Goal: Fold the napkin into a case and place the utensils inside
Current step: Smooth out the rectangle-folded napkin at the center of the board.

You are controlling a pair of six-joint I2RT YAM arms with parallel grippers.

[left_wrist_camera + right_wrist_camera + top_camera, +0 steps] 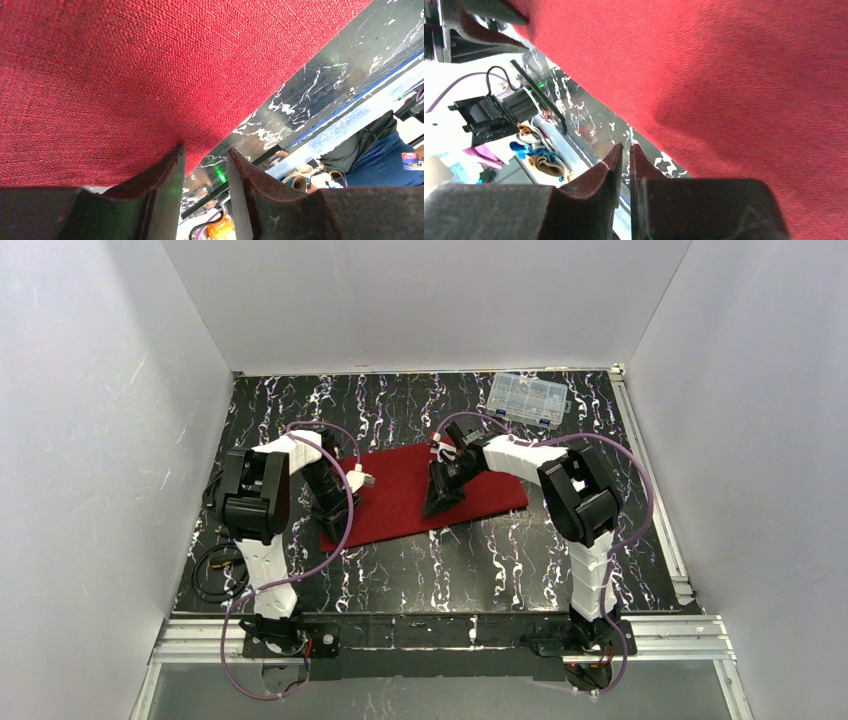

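Observation:
The napkin (400, 488) lies flat on the table as a long deep red oblong, running from near left to far right. My left gripper (335, 512) sits low at its left end, and in the left wrist view the napkin (150, 75) fills the frame above the left gripper (206, 148), which is open with nothing between the fingers. My right gripper (440, 502) is down over the near edge at the middle. The right gripper (626, 146) shows a narrow gap, holds nothing, and hangs just off the edge of the napkin (734, 75). The utensils are out of view.
A clear plastic compartment box (528, 398) stands at the back right of the black marbled table (450, 560). Loose black cables (215, 570) lie by the left arm's base. White walls close in the back and both sides.

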